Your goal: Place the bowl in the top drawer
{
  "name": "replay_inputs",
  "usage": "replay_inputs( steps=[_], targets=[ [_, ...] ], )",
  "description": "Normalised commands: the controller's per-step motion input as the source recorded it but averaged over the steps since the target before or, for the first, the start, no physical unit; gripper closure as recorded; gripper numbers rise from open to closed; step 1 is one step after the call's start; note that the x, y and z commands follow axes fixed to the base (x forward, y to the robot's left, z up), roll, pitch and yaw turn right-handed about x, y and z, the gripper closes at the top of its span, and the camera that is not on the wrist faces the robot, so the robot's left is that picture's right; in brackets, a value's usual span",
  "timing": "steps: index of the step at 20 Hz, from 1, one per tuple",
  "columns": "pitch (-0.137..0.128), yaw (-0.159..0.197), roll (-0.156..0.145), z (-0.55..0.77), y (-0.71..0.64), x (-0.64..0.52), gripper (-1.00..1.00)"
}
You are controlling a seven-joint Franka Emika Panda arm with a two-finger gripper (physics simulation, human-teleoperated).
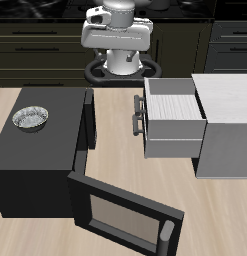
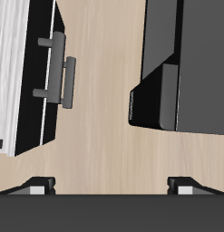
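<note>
The wrist view looks straight down on bare wooden tabletop (image 2: 104, 100) between the top drawer (image 2: 23, 77) and the black microwave (image 2: 181, 63). The drawer's dark bar handle (image 2: 57, 71) stands out from its front on two posts. Both fingertips (image 2: 36, 184) of the gripper (image 2: 112, 186) show, set wide apart with nothing between them.

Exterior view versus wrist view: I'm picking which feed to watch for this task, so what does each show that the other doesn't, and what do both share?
Only the exterior view shows the bowl sitting on top of the microwave, the microwave's open door, the top drawer's pulled-out white inside, and the robot's body. Only the wrist view shows the gripper's fingertips up close, wide apart and nothing between them. Both show the drawer's dark bar handle, a side of the microwave, and the wooden table between them.
</note>
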Motion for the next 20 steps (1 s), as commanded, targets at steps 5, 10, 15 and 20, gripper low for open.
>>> replay_inputs(
  steps=[5, 10, 15, 20],
  targets=[
    [0.015, 0.066, 0.026, 0.17, -0.21, 0.24, -1.0],
    [0.002, 0.008, -0.016, 0.12, -0.26, 0.2, -1.0],
    [0.059, 0.02, 0.05, 0.06, -0.23, 0.25, -1.0],
    [0.015, 0.083, 0.015, -0.01, -0.25, 0.26, -1.0]
  ],
)
